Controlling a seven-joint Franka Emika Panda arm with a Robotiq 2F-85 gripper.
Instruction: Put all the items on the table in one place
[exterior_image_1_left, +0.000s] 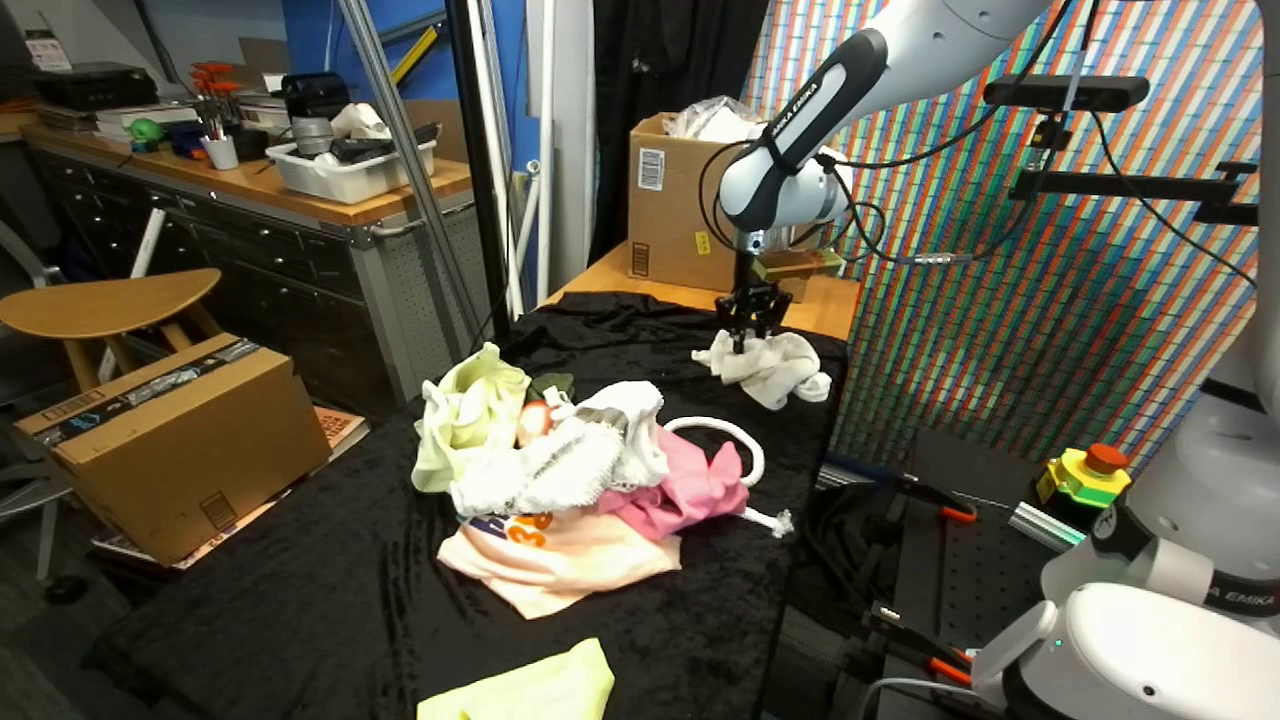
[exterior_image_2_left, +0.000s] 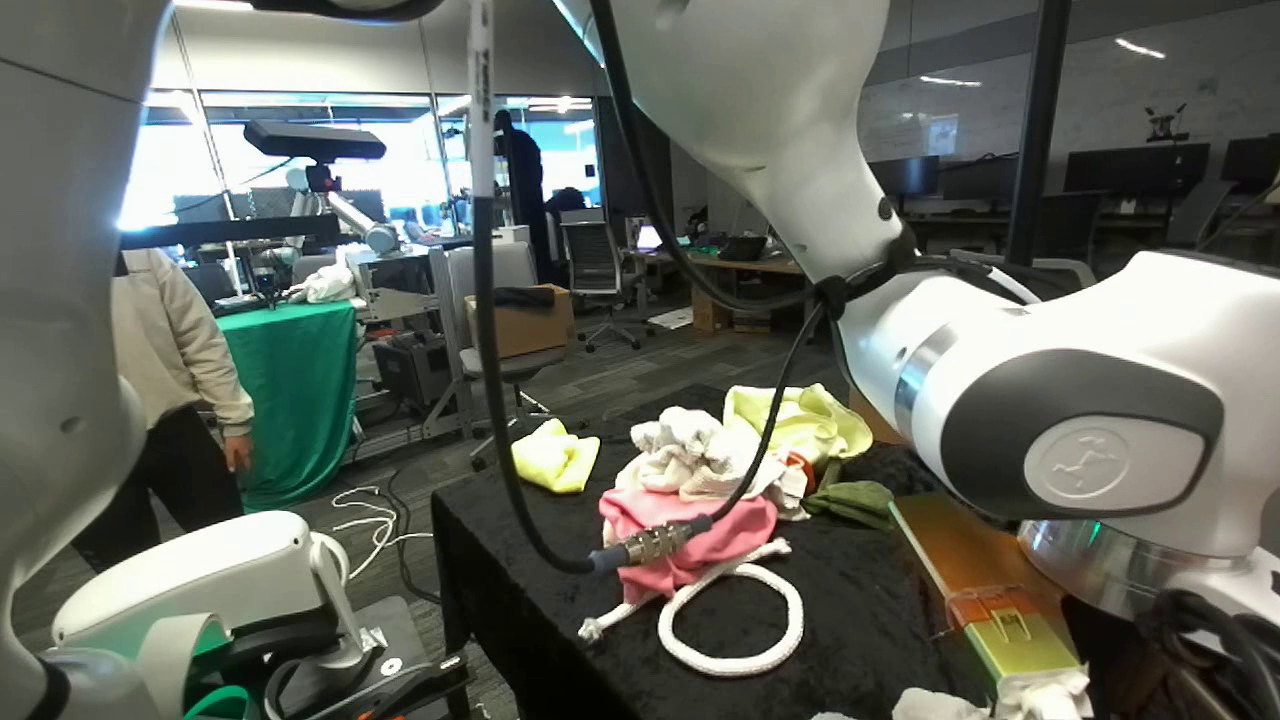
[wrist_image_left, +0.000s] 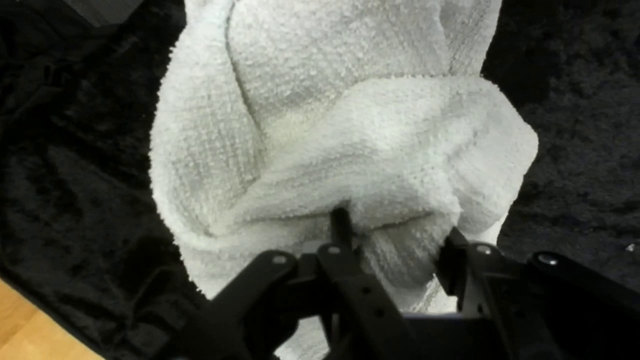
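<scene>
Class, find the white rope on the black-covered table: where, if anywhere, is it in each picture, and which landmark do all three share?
In an exterior view: white rope below centre, mostly right of the pink cloth.
In an exterior view: white rope at lower middle, mostly below the pink cloth.
Wrist view: not in it.
Shared landmark: the black velvety table cover.

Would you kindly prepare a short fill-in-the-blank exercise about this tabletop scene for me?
1. The black gripper straddles a fold of a nubbly crumpled cloth coloured ____.
2. Nearest the white rope loop lies a soft cloth coloured ____.
3. The bare strip of tabletop showing past the velvety black fabric is made of ____.

Missing words: white; pink; wood.
</scene>
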